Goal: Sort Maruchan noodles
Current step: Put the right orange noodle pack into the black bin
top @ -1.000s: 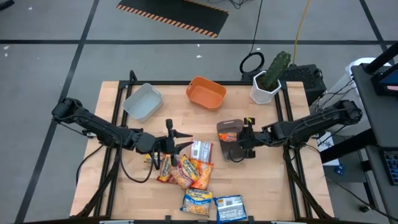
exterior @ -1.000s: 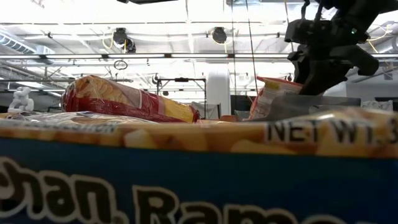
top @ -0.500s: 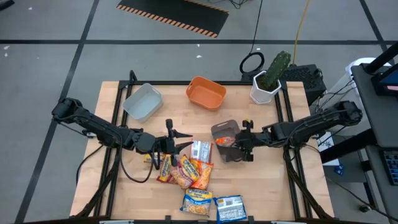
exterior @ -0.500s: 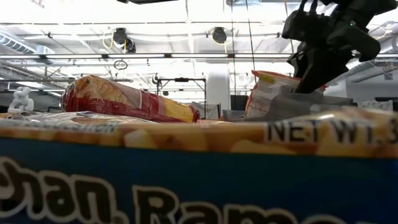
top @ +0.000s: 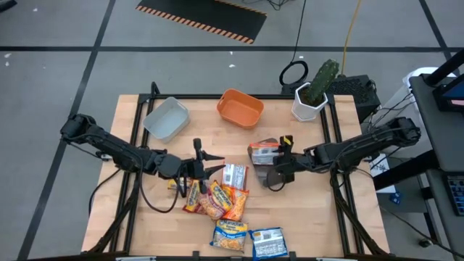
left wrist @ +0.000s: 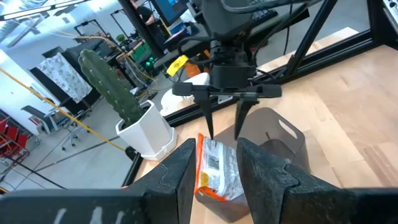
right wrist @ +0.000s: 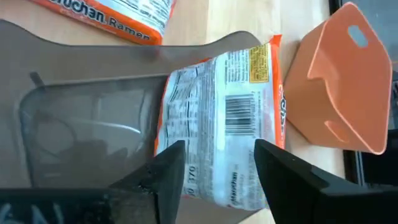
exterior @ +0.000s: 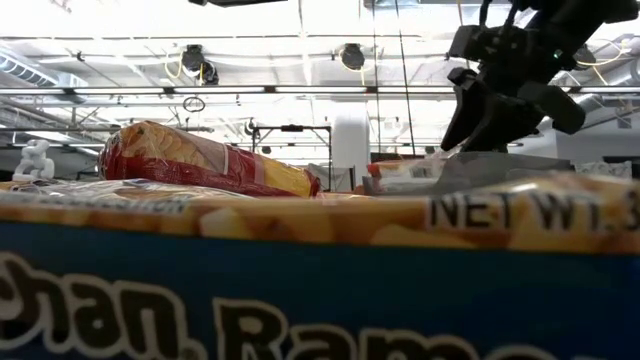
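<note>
My right gripper [top: 274,172] hangs open just above an orange noodle packet [right wrist: 227,124]. That packet lies barcode side up, one end inside a dark grey tray [right wrist: 81,118] and the other over the tray's rim toward the orange tray [right wrist: 339,93]. In the left wrist view its fingers [left wrist: 207,118] point down over the packet [left wrist: 214,171] without touching it. My left gripper [top: 210,164] is open and waits beside the pile of noodle packets [top: 216,199]. More packets [top: 246,239] lie near the table's near edge.
A light grey tray [top: 167,118] and the orange tray [top: 241,107] stand at the table's far side. A potted cactus [top: 313,93] is at the far right corner. A red packet [exterior: 200,160] and a blue-printed one [exterior: 300,300] fill the low view's foreground.
My right gripper carried the orange packet a little toward the table's left over the dark grey tray, then opened and let go. The packet, upright in the low view before, has fallen flat onto the tray.
</note>
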`<state>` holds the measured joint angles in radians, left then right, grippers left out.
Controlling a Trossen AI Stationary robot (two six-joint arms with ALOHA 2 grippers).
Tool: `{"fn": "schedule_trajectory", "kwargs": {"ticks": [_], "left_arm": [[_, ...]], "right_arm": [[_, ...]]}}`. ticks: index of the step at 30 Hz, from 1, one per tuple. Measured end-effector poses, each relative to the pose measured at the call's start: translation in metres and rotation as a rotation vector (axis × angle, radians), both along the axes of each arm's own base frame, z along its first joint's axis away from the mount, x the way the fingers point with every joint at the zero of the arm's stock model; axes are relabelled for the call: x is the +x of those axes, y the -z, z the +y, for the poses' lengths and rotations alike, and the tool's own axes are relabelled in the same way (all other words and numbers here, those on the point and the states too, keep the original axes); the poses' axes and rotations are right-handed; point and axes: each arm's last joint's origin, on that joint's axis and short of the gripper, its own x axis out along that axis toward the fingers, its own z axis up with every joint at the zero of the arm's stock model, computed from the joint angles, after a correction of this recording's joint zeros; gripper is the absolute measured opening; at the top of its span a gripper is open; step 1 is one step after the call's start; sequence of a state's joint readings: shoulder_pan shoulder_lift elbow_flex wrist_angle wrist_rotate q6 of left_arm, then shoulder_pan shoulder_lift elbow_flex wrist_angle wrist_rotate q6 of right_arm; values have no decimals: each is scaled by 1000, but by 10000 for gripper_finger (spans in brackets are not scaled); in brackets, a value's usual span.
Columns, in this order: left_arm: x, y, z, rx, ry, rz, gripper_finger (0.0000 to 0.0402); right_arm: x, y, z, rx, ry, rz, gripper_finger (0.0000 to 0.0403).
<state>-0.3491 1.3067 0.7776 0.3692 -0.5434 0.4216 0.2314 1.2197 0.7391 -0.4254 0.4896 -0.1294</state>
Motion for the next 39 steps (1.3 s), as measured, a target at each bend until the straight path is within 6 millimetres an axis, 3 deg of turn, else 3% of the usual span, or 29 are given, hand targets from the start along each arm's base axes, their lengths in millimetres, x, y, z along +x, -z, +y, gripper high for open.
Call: {"fn": "schedule_trajectory", "kwargs": {"ticks": [5, 12, 23, 34, 39], "left_arm": [[0, 0, 0, -12, -3, -2, 123], [0, 0, 0, -10, -2, -1, 123], [2, 0, 8, -25, -29, -5, 123], [4, 0, 13, -47, -50, -12, 123], [4, 0, 13, -41, -50, -10, 123]], "right_arm": [[2, 1, 5, 199, -25, -8, 200], [4, -6, 6, 245, -31, -80, 189], [6, -15, -18, -117, 309, -245, 179], [3, 18, -43, 20, 317, -176, 113], [3, 12, -39, 130, 203, -173, 84]]}}
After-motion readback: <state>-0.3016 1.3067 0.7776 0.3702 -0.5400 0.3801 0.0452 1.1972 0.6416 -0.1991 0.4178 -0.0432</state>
